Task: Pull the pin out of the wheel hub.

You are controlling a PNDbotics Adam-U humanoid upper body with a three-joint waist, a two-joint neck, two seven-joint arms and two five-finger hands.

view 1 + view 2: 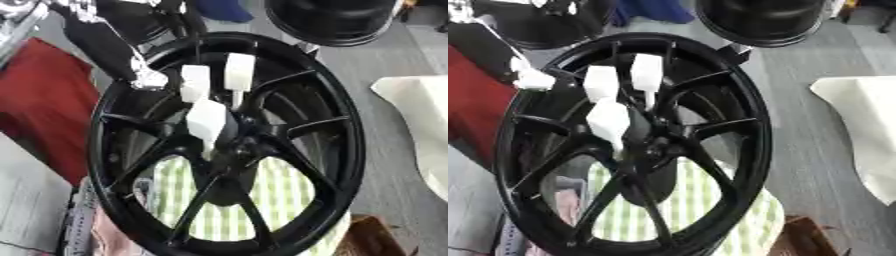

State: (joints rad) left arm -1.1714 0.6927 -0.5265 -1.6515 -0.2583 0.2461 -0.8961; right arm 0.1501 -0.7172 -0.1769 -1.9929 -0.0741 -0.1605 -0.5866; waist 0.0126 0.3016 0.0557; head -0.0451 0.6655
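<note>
1. A black spoked wheel (229, 145) fills most of the view, lying tilted, its hub (229, 142) near the middle
2. Three white block-shaped pins stand in the hub area: one pin (206, 121) nearest the centre, a second (194, 82) above it, a third (239, 72) just to the right, on a thin stem
3. How deep each pin sits in the hub cannot be made out; the stems are mostly lost against the black spokes
4. The left arm (105, 45), black, comes in from the upper left; its pale end (149, 79) rests by the rim, beside the second pin, apart from it
5. I cannot tell whether that left hand is spread or curled; it is blurred
6. No right hand shows in either view
7. Under the wheel, a green and white checked cloth (280, 195) shows through the spokes
8. A red cloth (44, 100) lies to the left, a white sheet (420, 115) to the right on a grey floor (367, 65)
9. A second black round object (332, 20) is cut off at the top edge
</note>
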